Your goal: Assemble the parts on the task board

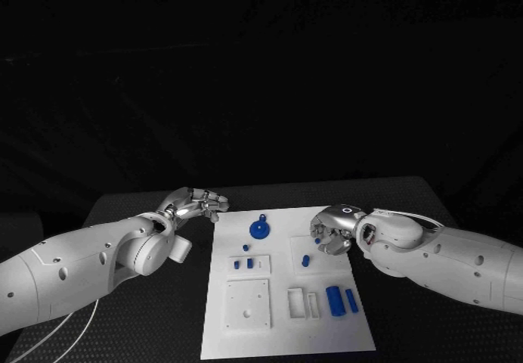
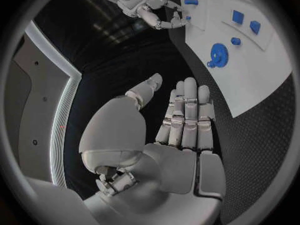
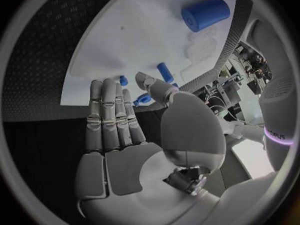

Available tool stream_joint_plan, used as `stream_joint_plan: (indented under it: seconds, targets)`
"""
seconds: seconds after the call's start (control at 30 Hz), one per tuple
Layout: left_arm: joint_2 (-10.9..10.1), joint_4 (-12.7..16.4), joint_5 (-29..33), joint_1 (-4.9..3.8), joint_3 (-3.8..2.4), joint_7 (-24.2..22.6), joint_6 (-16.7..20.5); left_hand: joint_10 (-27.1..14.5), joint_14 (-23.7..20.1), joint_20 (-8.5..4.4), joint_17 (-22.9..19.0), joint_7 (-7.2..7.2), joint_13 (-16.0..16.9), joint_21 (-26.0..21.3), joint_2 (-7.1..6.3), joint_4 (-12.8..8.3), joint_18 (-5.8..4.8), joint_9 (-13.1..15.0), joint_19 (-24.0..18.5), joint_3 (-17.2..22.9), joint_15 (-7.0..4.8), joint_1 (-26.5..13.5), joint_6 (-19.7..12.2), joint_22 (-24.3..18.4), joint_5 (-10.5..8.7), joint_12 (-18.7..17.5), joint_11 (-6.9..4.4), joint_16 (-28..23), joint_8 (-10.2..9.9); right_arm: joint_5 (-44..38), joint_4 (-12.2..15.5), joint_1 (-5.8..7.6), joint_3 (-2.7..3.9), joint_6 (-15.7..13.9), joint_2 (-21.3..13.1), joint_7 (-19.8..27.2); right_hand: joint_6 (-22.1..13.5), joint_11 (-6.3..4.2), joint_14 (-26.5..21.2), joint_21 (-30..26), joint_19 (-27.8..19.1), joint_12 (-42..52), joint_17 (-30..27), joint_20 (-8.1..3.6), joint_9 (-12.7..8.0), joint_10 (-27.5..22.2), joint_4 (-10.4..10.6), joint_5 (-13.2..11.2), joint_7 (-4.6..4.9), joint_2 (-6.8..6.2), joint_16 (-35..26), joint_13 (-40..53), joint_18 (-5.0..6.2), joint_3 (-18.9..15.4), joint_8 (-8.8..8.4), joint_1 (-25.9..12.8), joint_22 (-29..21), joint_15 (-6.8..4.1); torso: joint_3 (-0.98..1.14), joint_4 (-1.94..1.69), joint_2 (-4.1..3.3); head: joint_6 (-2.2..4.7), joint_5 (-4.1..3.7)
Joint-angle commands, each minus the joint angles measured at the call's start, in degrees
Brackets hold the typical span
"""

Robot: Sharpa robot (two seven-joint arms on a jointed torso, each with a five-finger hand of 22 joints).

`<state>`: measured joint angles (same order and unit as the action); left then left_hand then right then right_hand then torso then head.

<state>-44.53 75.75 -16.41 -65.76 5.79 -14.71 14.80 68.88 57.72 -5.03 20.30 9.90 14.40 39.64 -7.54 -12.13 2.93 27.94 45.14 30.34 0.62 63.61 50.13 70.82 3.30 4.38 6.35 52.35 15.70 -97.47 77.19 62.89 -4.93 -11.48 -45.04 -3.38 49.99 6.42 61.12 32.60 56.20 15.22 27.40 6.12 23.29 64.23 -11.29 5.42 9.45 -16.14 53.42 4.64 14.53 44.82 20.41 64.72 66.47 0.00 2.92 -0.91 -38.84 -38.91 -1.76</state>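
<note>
The white task board [image 1: 290,333] lies in the middle of the black table. A blue gear [image 1: 259,228] sits near its far edge, with small blue parts [image 1: 249,263] in a recessed block below it. A blue cylinder [image 1: 333,297] and a blue bar [image 1: 351,300] lie at the right. My left hand [image 1: 196,204] hovers off the board's far left corner; in the left wrist view its fingers [image 2: 186,115] are straight and hold nothing. My right hand [image 1: 332,227] hangs over the board's right edge beside a small blue part [image 1: 318,241]. Its fingers [image 3: 112,115] are spread and empty.
White recessed blocks [image 1: 247,302] and a slotted block [image 1: 303,302] stand on the near half of the board. Black table [image 1: 131,219] surrounds the board on all sides. The gear [image 2: 217,55] and the right hand [image 2: 150,7] also show in the left wrist view.
</note>
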Motion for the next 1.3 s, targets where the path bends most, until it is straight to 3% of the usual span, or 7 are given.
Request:
stream_joint_plan:
  seconds: [0.03,0.37,0.43,0.6,0.97,1.3]
  targets:
    - [-0.05,0.63,2.66,-0.15,-0.03,-1.79,-1.04,-0.22,0.09,0.13,-0.06,-0.19,-0.04,-0.25,-0.16,-0.16,-0.73,0.06,-0.14,-0.13,0.10,-0.55,-0.33,-0.05,0.16,-0.06,0.06,-0.44,0.20,-3.88,-0.37,-0.30,-0.09,-1.28,0.66,-1.73,0.19,-0.06,0.27,-0.19,0.16,-0.49,0.27,0.26,-0.09,0.58,0.18,-0.70,0.30,-0.41,-0.39,0.12,0.47,0.70,-0.18,0.32,0.15,0.27,0.04,-0.02,-0.09,-0.22,0.34]
    - [-0.12,0.86,2.66,-0.22,-0.03,-1.55,-1.30,-0.30,0.23,0.14,-0.05,-0.17,-0.06,-0.37,-0.13,-0.19,-0.74,0.05,-0.04,-0.21,0.11,-0.69,-0.38,-0.07,0.16,-0.08,0.09,-0.68,0.22,-6.03,-1.27,-0.77,-0.44,-1.41,1.40,-2.96,1.59,-0.48,1.13,0.13,1.01,-1.71,1.60,-0.06,-0.02,2.45,1.82,-2.31,-0.20,0.40,-0.58,0.79,0.47,4.75,0.07,1.32,0.57,-0.13,0.02,0.12,-0.09,-0.46,0.64]
    - [-0.17,0.87,2.66,-0.23,-0.03,-1.50,-1.36,-0.32,0.25,0.14,-0.04,-0.17,-0.07,-0.39,-0.13,-0.20,-0.74,0.04,-0.02,-0.23,0.12,-0.72,-0.40,-0.07,0.16,-0.09,0.10,-0.72,0.21,-7.61,-1.35,-0.83,-0.76,-1.26,1.58,-3.46,2.22,-0.56,1.25,0.21,1.11,-1.96,1.89,-0.14,0.09,2.78,1.95,-2.37,-0.46,0.99,-0.62,0.94,0.47,5.40,0.32,1.43,0.70,-0.20,0.02,0.12,-0.07,-0.48,0.63]
    - [-0.31,0.88,2.66,-0.24,-0.02,-1.25,-1.43,-0.35,0.29,0.14,-0.03,-0.15,-0.07,-0.44,-0.11,-0.19,-0.74,0.03,0.02,-0.26,0.13,-0.79,-0.44,-0.07,0.16,-0.09,0.11,-0.82,0.21,-9.24,-1.23,-0.88,-1.35,-0.17,1.53,-3.93,4.23,-0.85,1.42,0.36,1.20,-2.14,2.51,-0.24,0.47,3.88,1.45,-2.42,-1.31,1.52,-0.69,1.39,0.47,6.01,1.19,1.46,1.01,-0.42,0.07,0.06,-0.10,-0.79,0.57]
    - [-0.44,0.79,2.66,-0.25,-0.02,-1.32,-1.33,-0.37,0.38,0.14,-0.01,-0.16,-0.07,-0.49,-0.05,-0.22,-0.73,0.03,0.07,-0.26,0.12,-0.80,-0.45,-0.07,0.17,-0.09,0.11,-0.93,0.24,-12.63,-1.09,-1.40,-1.69,-0.73,1.78,-4.62,7.92,-2.44,2.87,1.30,2.72,-1.17,4.14,-0.98,1.36,8.12,-0.45,-2.47,-2.87,3.60,-0.15,3.47,0.47,6.37,2.62,2.05,1.76,-1.68,0.04,0.10,-0.04,-0.99,0.54]
    - [-0.48,0.80,2.66,-0.25,-0.02,-1.32,-1.38,-0.37,0.44,0.13,0.01,-0.16,-0.07,-0.54,-0.06,-0.28,-0.72,0.03,0.10,-0.28,0.12,-0.79,-0.45,-0.07,0.16,-0.08,0.10,-1.01,0.26,-16.78,-1.48,-2.64,-1.94,-2.76,2.61,-6.03,10.28,-3.41,4.57,2.67,4.66,-0.98,5.83,-1.99,1.69,10.30,-1.32,-2.46,-3.79,3.33,0.64,5.10,0.47,7.25,3.11,2.43,2.58,-2.72,0.01,0.05,-0.06,-1.11,0.32]
